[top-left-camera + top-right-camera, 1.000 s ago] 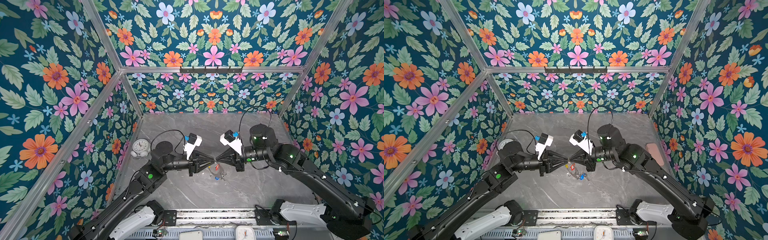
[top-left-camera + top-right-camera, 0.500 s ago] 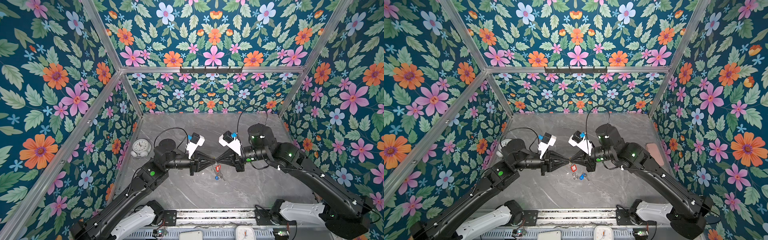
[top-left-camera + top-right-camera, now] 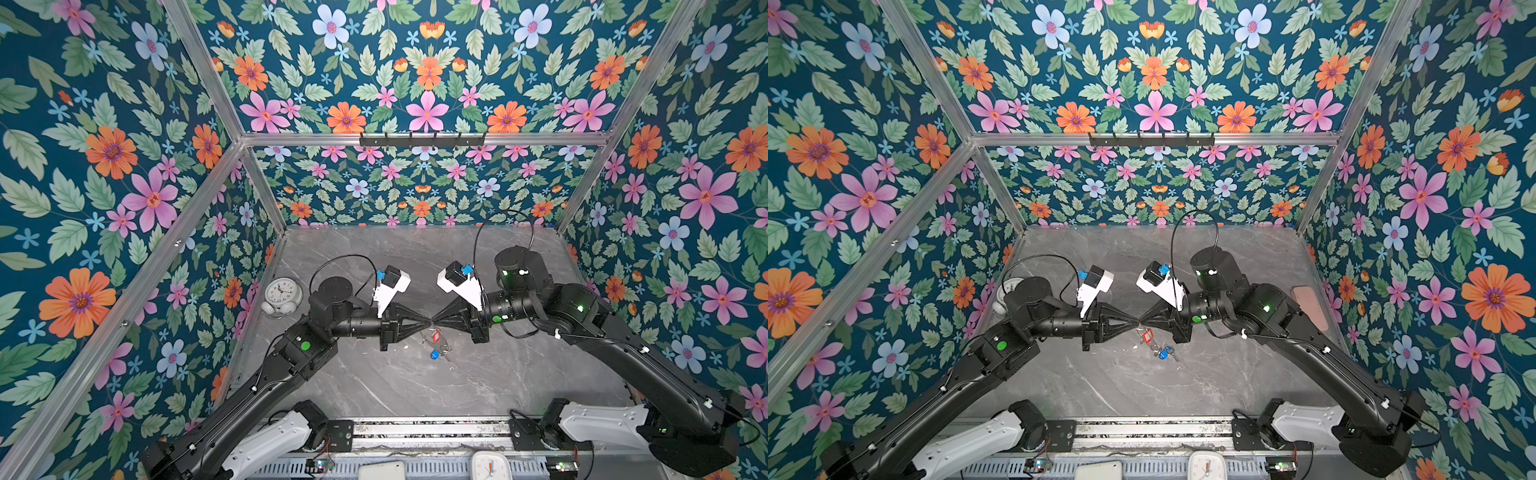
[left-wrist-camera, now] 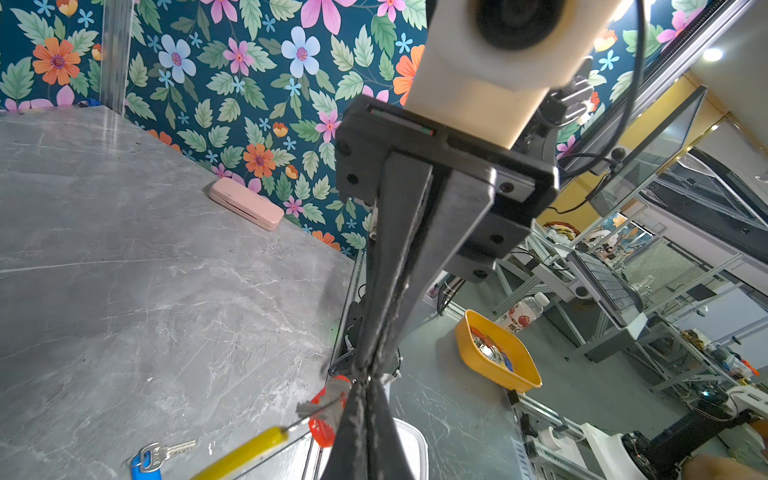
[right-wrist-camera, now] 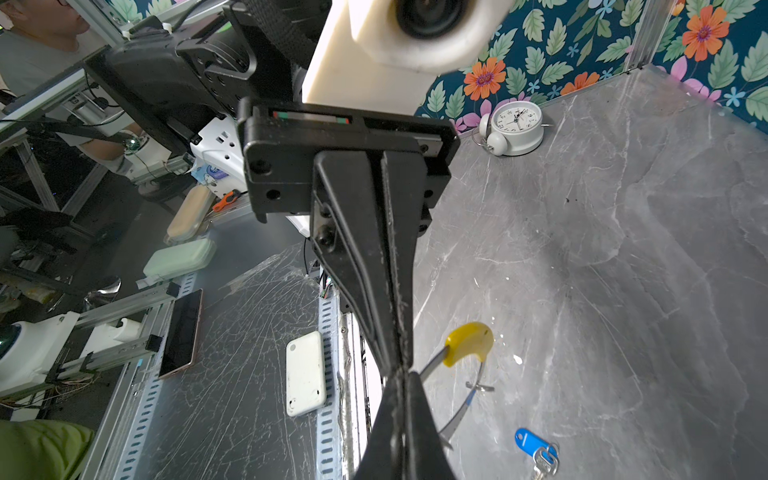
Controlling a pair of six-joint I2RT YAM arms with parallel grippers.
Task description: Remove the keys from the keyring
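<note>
Where the tips meet over mid-table, left tool (image 3: pixel 428 322) and right tool (image 3: pixel 436 321) are both pressed together, nose to nose. Right pinches the keyring (image 5: pixel 469 343) beside its yellow sleeve. Red-tagged key (image 4: pixel 326 419) touches left tip, grip unclear. Blue-tagged key (image 5: pixel 528 440) flat on table (image 3: pixel 415 386). Tag lettering unreadable. Clock (image 3: pixel 283 296) at left wall, pink case (image 4: pixel 245 203) at right wall; open slab between

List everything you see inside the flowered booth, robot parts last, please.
keyring: one, grey hoop with yellow sleeve, at the gripper tips
red-tagged key: one, silver, hanging by the tips
blue-tagged key: one, silver, lying on the table
alarm clock: one, white, by left wall
case: one, pink, by right wall
table: one, grey marble, booth floor
left gripper: one, black, shut, meeting the right one
right gripper: one, black, shut on keyring
</note>
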